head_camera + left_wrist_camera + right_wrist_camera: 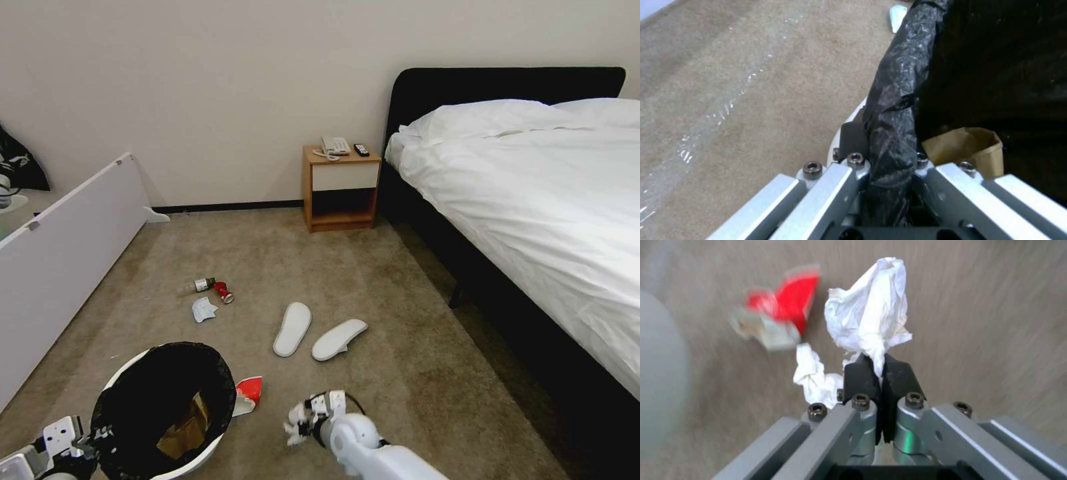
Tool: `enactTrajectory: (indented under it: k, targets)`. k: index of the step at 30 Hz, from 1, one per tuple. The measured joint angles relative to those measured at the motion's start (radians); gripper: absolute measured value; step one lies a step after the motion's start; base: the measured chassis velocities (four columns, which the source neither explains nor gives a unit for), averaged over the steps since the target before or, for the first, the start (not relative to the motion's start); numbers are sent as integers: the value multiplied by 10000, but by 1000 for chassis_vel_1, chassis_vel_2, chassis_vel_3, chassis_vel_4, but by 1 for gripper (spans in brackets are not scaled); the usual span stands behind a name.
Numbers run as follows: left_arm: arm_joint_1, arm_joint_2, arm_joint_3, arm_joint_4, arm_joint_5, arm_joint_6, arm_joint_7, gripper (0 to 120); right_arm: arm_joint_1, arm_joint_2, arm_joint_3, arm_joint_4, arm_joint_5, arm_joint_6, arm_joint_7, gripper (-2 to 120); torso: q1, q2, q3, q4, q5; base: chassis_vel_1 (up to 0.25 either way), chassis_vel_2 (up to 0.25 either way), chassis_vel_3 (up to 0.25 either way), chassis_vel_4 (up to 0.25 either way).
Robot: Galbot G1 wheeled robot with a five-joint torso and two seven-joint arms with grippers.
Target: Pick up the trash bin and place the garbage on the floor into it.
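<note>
Bedroom scene: beige-brown carpet (pixel 373 280), a bed (pixel 533 193) at far right, a wooden nightstand (pixel 341 188) against the far wall carrying a phone (pixel 335 146) and a remote (pixel 361 150). Right gripper (pixel 880 365), near centre, low over the carpet: fingers pressed together, pinching crumpled white paper (pixel 869 315); most of the wad sticks out past the fingertips. Left gripper (pixel 882 146), near left: clamped across the rim of the trash bin (pixel 163 410), one finger outside the white wall, the other inside against the black bag (pixel 896 96). Bin stands tilted at near left; a brown paper bag (pixel 967 146) lies inside it. Red-white carton (pixel 248 395) on the carpet just right of the bin. Two white slippers (pixel 319 333) lie side by side mid-floor. Farther left: clear bottle (pixel 198 286), crushed red can (pixel 223 292) touching or nearly touching it, white mask (pixel 203 309) just nearer. No writing legible on the carton, the bottle label or the can.
</note>
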Motion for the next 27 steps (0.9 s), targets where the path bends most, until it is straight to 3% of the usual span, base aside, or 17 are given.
enactTrajectory:
  k: [7, 9, 12, 14, 20, 27]
  targets:
    - [26, 52, 79, -43, -110, 2, -38, 2, -1, -1272, 382, 1784, 48, 241, 277, 0, 0, 0, 0, -4, 0, 0, 0, 0, 0]
    - [38, 86, 100, -69, -161, 1, -44, 2, 142, -1888, 631, 2917, 189, 285, 406, 0, -1, 1, 0, -4, 0, 0, 0, 0, 0]
    - [51, 101, 101, -78, -172, 1, -55, 2, 256, -2113, 692, 3422, 284, 285, 468, 0, 0, 2, -1, -4, -2, 0, 0, 0, 0]
    - [85, 142, 105, -103, -212, 2, -62, 2, 619, -2573, 714, 4551, 502, 281, 579, 0, -1, 2, -1, 0, 0, 0, 0, 0, 0]
    - [156, 175, 118, -127, -318, 2, -94, 2, 1507, -3090, 518, 6176, 1249, 461, 409, 0, -1, 2, -1, 1, -2, 0, 0, 0, 0]
    - [129, 260, 144, -139, -529, 2, -221, 2, 2368, -3178, 176, 7368, 1893, 747, -124, 0, -2, 2, -1, -3, -2, 0, 0, 0, 0]
